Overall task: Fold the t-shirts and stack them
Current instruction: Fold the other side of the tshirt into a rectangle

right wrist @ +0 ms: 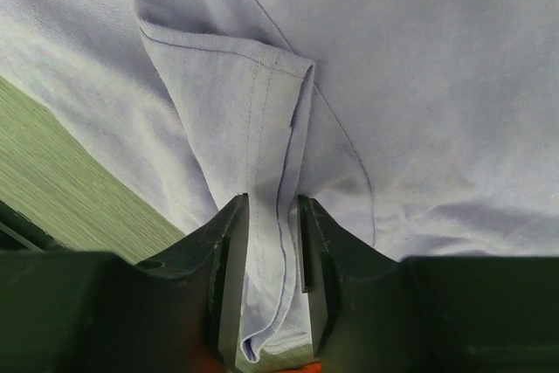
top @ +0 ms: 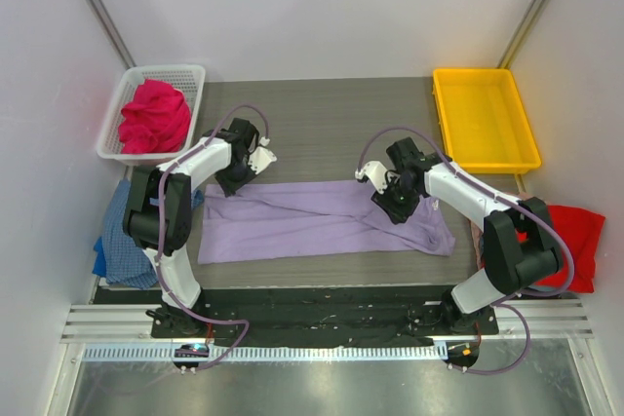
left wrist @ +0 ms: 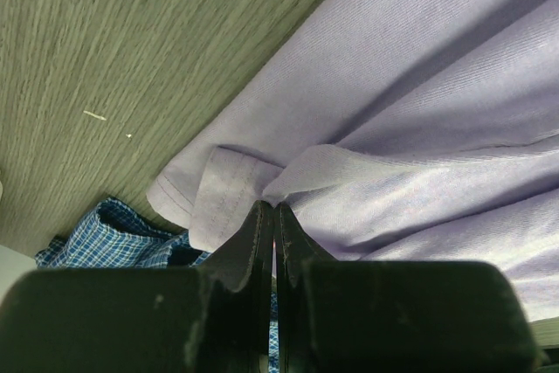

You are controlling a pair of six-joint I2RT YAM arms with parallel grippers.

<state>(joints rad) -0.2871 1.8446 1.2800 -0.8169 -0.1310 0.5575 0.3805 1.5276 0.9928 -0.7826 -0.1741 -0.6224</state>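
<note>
The large lavender-purple cotton t-shirt (top: 322,219) lay spread mid-table. The left gripper (left wrist: 272,216) pinched its hem fold tight; the right gripper (right wrist: 272,242) stood narrow around a seam fold. A blue checked shirt (left wrist: 113,238) crowded the left edge, with bare tabletop (top: 322,124) beyond.

From above, both arms' wrists cover the spots where they meet the lavender t-shirt (top: 312,216), so no grip shows there. The blue checked t-shirt (top: 122,241) lies at the counter's left edge, half hidden behind the left arm, and the red t-shirt (top: 575,241) lies partly behind the right arm's elbow. The magenta t-shirt (top: 154,116) is a crumpled heap in the basket (top: 185,80), its shape unreadable.
</note>
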